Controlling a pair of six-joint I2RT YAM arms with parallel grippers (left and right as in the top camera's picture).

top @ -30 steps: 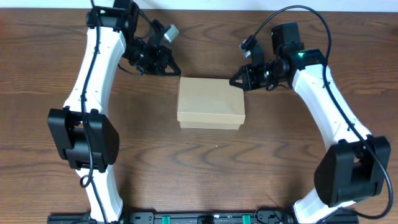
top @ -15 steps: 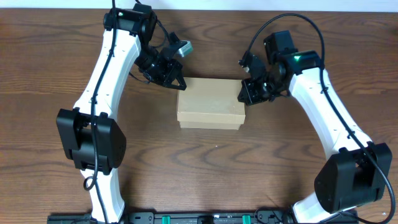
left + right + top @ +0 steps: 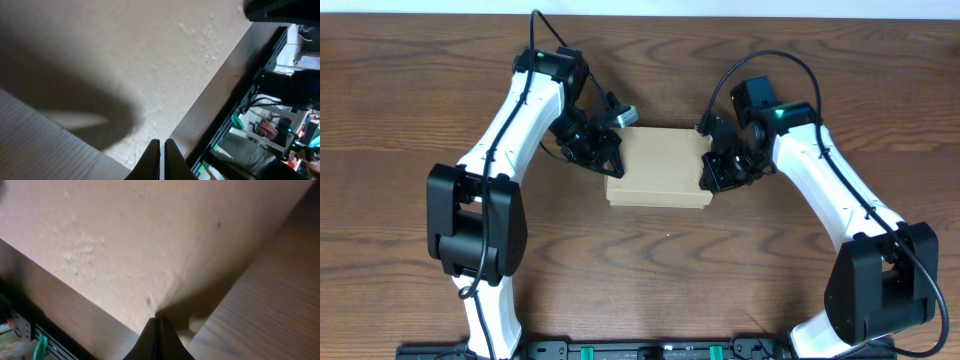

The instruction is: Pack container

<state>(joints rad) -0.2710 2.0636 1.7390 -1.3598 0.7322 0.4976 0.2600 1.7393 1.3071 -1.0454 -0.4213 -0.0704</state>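
At the centre of the wooden table (image 3: 380, 100), the shut cardboard box (image 3: 658, 170) lies between the left gripper (image 3: 614, 168) and the right gripper (image 3: 707, 180). Both grippers are fully closed, tips at the lid's ends.

I work over a dark brown wood-grain surface (image 3: 650, 270), evenly lit (soft shadows only). Black rail (image 3: 620, 350) along its near edge; pale strip (image 3: 640, 6) beyond the far edge.

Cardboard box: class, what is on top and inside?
Only the shut tips of the left gripper and right gripper are over the closed box, at opposite ends. Its contents are hidden.
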